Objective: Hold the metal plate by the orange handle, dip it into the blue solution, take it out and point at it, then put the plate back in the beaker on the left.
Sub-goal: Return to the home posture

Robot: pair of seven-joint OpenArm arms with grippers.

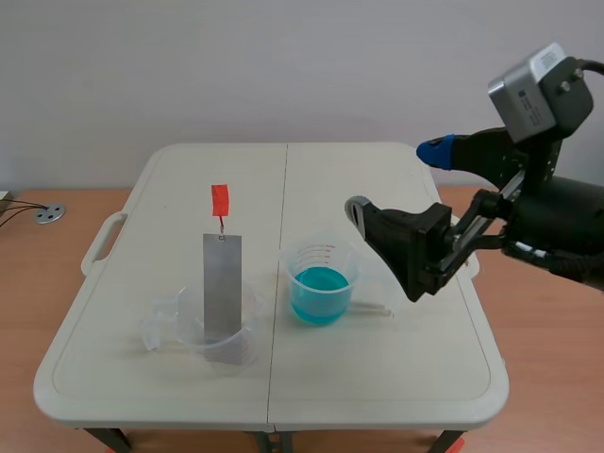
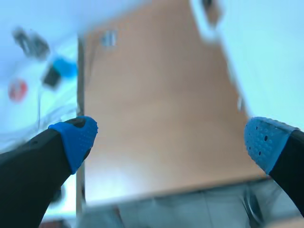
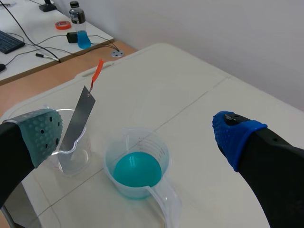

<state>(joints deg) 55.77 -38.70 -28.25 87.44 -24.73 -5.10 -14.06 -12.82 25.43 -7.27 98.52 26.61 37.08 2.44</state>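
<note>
The right hand (image 1: 396, 179), spread wide, hovers with the metal plate (image 1: 223, 283) leaning near-upright ahead to its left, past the blue solution (image 1: 318, 288), orange handle (image 1: 220, 199) topmost.

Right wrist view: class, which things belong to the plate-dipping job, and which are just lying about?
Job: metal plate, orange handle, clear beaker holding the plate, beaker of blue solution.
Lying about: bottle, red tape roll, keyboard.
</note>
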